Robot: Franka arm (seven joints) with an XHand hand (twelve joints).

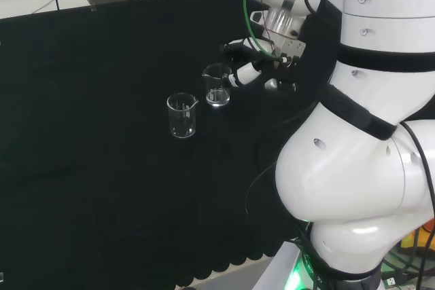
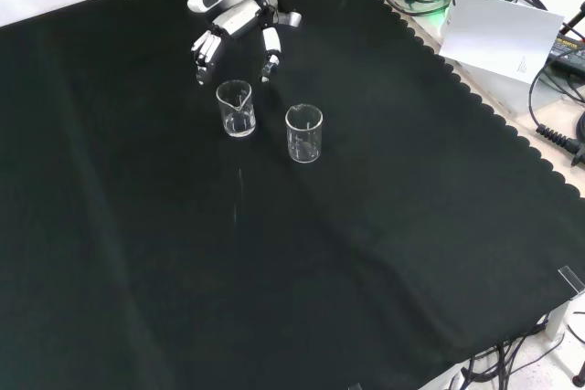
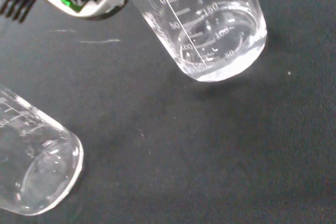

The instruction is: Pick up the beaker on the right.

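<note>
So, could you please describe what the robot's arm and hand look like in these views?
The arm is built of big rounded glossy white links with black bands at the joints. A green cable and black cables run down to the wrist. The hand has white segments with black joints and fingertips.

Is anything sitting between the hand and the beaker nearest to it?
No. In the front view only bare black cloth shows between the hand and the nearest beaker. The other beaker stands off to the right, outside that gap.
</note>
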